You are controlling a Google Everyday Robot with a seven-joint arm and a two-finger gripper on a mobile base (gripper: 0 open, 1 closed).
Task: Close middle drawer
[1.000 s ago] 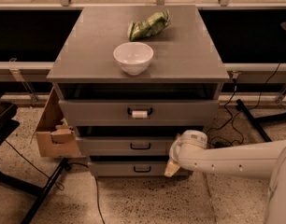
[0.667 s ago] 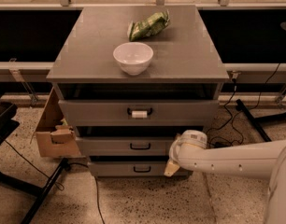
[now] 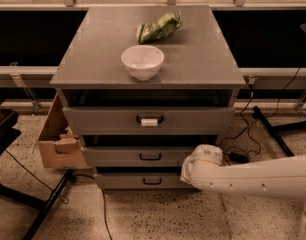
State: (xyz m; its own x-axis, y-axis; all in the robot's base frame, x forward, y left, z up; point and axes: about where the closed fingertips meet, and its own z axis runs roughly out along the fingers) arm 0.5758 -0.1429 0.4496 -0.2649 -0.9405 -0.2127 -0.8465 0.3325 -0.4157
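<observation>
Grey flat-fronted middle drawer (image 3: 118, 157) with a plain black handle sits flush, so closing looks done. The white gripper (image 3: 189, 172) sits at its right end; whether it is open I cannot tell.

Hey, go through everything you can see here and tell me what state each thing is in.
middle drawer: closed, dark gap above its front.
top drawer, tagged handle: closed too.
bottom drawer: cannot tell open or shut.
white bowl: upright, looks empty.
green bag: lying on its side, crumpled.
cardboard box: flaps open.
claw: low by the drawer fronts' right end.
</observation>
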